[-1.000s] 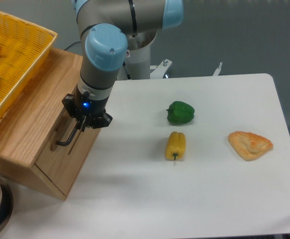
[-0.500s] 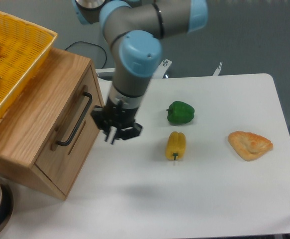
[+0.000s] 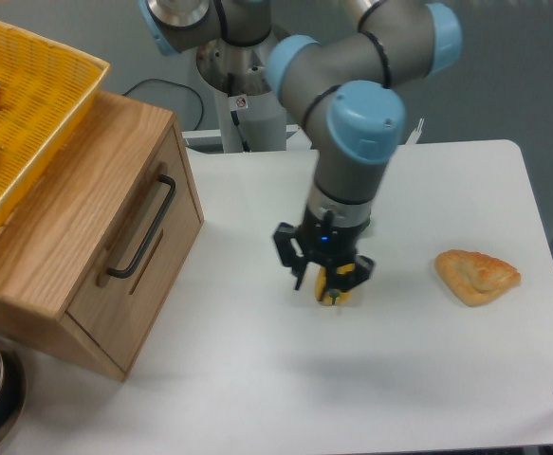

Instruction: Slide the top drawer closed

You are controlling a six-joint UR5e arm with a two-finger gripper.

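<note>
1. A yellow woven basket (image 3: pixel 29 85) holding produce sits on the light-oak wooden cabinet (image 3: pixel 58 218) at the left.
2. The top drawer (image 3: pixel 138 237), its flat oak front carrying a long thin black bar handle (image 3: pixel 143 227), sits flush with the cabinet.
3. The gripper (image 3: pixel 323 280) hangs over a yellow pepper (image 3: pixel 336 282) mid-table, well apart from the drawer; its fingers are partly spread.
4. A golden pastry (image 3: pixel 477 275) lies on the white table (image 3: pixel 257 379) at the right.
</note>
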